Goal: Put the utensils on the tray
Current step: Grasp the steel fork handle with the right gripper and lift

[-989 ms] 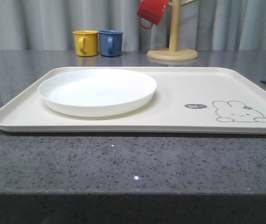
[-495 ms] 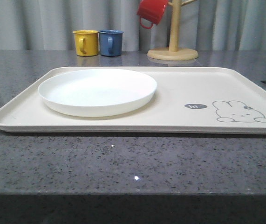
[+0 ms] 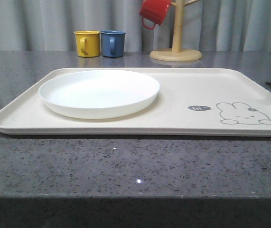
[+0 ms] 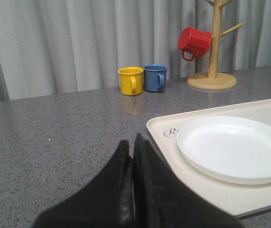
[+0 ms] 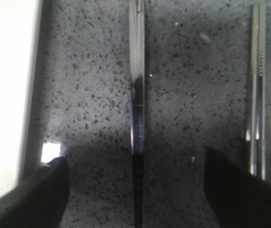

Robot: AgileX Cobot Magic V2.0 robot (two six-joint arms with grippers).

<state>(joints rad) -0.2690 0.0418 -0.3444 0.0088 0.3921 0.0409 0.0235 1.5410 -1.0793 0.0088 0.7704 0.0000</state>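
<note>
A: Two metal pieces are seen beneath the right claw (image 5: 135, 190), both lying on the grey counter (image 5: 187, 95): a flat shiny handle (image 5: 136, 95) centred between the spread fingers (image 5: 35, 190), and a pair of chopsticks (image 5: 257, 95) just outside one finger. Which utensil the handle belongs to cannot be told.

B: Step in hand?

A: The first pick-up is judged to be under way. The claw is held wide apart, grasping nothing, pointed straight down over the handle. A descent and a squeeze across the thin handle are called for next; a low, square approach will be needed on so flat a piece.

B: And the tray?

A: The tray (image 3: 182, 90) edge is noted just beyond the other finger. A white plate (image 3: 99, 92) already rests on it.

B: Left side?

A: The left claw (image 4: 133, 156) is clenched, empty, held low over the counter, beside the tray's corner.
</note>
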